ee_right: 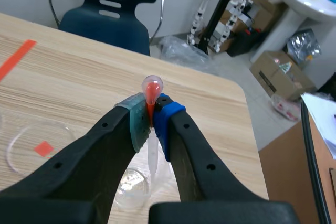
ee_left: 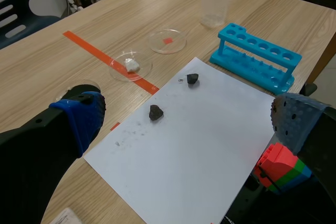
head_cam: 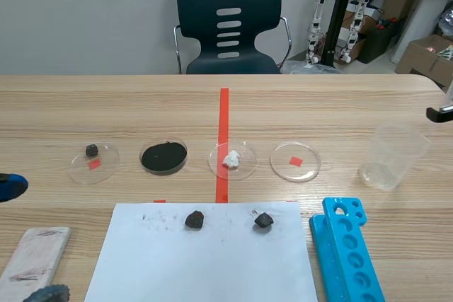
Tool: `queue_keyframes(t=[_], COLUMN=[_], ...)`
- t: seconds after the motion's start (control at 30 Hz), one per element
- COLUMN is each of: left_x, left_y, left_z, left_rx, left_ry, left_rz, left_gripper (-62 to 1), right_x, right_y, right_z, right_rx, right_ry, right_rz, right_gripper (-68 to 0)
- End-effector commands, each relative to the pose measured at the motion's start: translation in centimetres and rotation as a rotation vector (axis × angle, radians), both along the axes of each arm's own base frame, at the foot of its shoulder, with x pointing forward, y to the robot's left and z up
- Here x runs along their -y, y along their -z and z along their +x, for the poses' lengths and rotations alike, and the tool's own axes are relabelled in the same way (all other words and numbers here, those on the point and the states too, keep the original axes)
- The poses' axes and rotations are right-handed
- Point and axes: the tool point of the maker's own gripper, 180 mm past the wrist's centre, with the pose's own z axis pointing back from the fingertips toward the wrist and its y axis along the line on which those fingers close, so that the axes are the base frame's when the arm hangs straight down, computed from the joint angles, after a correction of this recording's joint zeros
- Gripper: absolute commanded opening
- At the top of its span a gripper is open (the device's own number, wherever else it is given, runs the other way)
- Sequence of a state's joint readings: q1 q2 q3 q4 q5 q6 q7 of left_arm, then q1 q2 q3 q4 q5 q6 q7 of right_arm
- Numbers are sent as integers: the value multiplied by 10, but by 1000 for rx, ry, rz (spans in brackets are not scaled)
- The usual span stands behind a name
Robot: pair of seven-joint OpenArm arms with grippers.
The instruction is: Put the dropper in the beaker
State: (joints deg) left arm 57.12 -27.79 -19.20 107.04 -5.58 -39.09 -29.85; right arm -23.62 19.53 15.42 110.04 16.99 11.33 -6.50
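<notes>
i am gripping the dropper (ee_right: 151,87) in my right gripper (ee_right: 151,116), the two pads pressing on it just under its red bulb and the clear stem hanging straight down beneath them. the beaker (head_cam: 391,153) is standing upright on the table (head_cam: 64,104) near my right-hand edge, and in my right wrist view the stem is pointing down over its open mouth; i cannot tell whether the tip is already passing below the rim. so i am judging the pick-up as done and the carry as nearly done. what is left is lowering the stem into the beaker and letting go, and the beaker is looking empty in the scene view. my left gripper (ee_left: 189,121) is hanging with its fingers spread wide to the left of the sheet of paper (ee_left: 210,150), holding nothing and taking no part. as for writing, i am finding none i can read: the beaker is showing no marks i can make out, the paper is carrying only dark smudges, and the print on the cardboard boxes (ee_right: 281,74) behind is too small to read.
</notes>
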Motion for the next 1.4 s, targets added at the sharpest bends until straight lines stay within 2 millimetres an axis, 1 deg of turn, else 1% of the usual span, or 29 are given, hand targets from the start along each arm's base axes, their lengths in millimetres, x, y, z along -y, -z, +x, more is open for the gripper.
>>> queue_keyframes(t=[0.0, 0.1, 0.33, 0.43, 0.63, 0.77, 1.03, 1.17, 1.37], left_x=[2, 2, 2, 2, 2, 2, 2, 2, 2], left_y=[-8, -8, -8, -8, -8, -8, -8, -8, -8], left_z=[2, 2, 2, 2, 2, 2, 2, 2, 2], left_rx=[21, 21, 21, 21, 21, 21, 21, 21, 21], left_ry=[-3, -3, -3, -3, -3, -3, -3, -3, -3], left_rz=[-27, -27, -27, -27, -27, -28, -27, -27, -27], left_gripper=[14, 14, 14, 14, 14, 14, 14, 14, 14], right_x=[0, 3, 2, 7, 9, 18, 22, 19, 8], right_y=[-12, -6, -6, -4, 11, 22, 47, 60, 76], right_z=[6, 12, 25, 30, 37, 42, 49, 54, 57], right_rx=[47, 47, 70, 81, 69, 65, 32, 13, -5], right_ry=[-13, -25, -73, -64, -106, -85, -109, -119, -153], right_rz=[-1, 10, 31, 43, 82, 107, 146, 154, 155], right_gripper=[-665, -665, -665, -665, -665, -666, -667, -667, -667])
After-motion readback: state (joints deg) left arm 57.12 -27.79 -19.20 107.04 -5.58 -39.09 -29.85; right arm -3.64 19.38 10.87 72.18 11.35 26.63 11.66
